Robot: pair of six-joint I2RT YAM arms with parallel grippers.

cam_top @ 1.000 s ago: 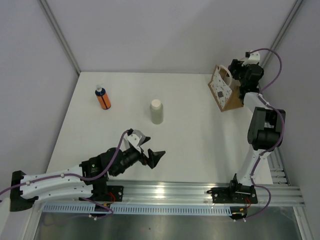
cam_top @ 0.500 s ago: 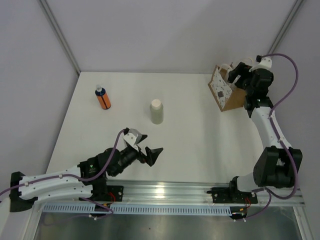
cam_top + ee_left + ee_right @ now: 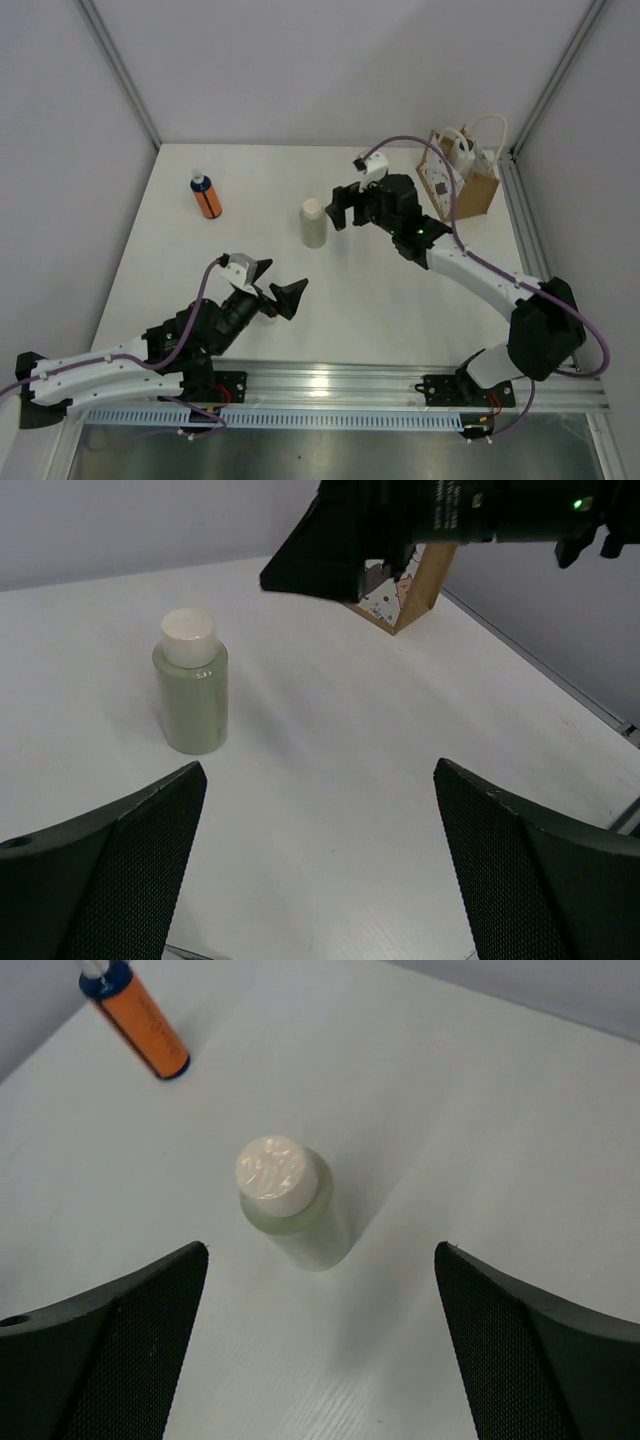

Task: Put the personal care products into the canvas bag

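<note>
From above, your right gripper, fingers wide, is hovering beside the upright cream bottle mid-table; the left wrist view is showing the left gripper wide, empty; the right wrist view is suggesting a light, rigid, slick bottle, best gripped mid-body.

From the left wrist, the canvas bag is mostly hidden behind the right arm. Only its lower corner shows, with the mouth and handles out of sight. From the right wrist, the orange bottle loses the tip of its cap at the top edge. From above, its label and the bag's panel print are too small to read.
</note>
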